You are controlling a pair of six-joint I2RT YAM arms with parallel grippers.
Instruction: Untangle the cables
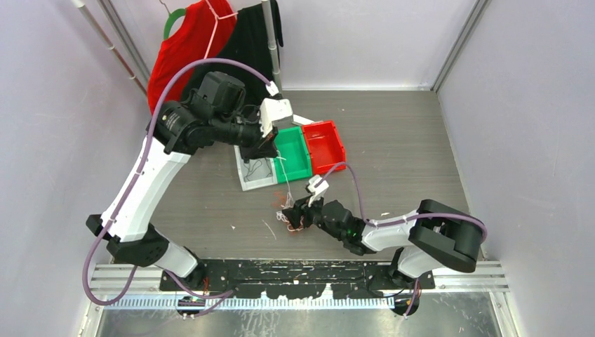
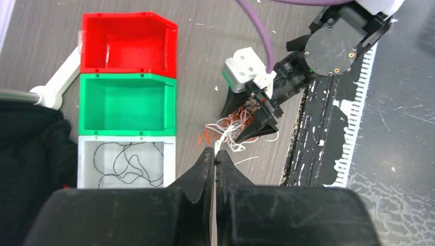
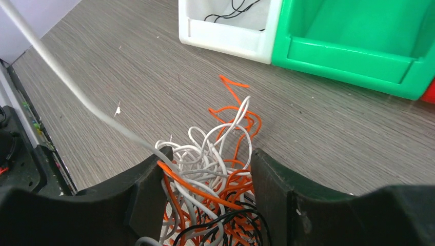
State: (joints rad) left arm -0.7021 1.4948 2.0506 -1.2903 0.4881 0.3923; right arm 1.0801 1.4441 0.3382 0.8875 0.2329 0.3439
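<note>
The cables (image 3: 218, 154) form a snarl of orange, white and black wires on the table, also seen in the top view (image 1: 290, 219) and the left wrist view (image 2: 233, 128). My right gripper (image 3: 205, 159) straddles the snarl, which fills the gap and touches both pads; in the top view this gripper (image 1: 295, 213) lies low on the table. One white cable (image 3: 61, 77) runs taut from the snarl up to my left gripper (image 2: 215, 152), which is shut on it. That left gripper (image 1: 269, 146) hangs above the bins.
Three bins stand in a row behind the snarl: red (image 2: 128, 66), green (image 2: 123, 130) and white (image 2: 169, 164). A loose black cable (image 2: 128, 164) lies in the white one. Red and black clothes (image 1: 210, 49) hang at the back left. A black rail (image 1: 309, 270) runs along the near edge.
</note>
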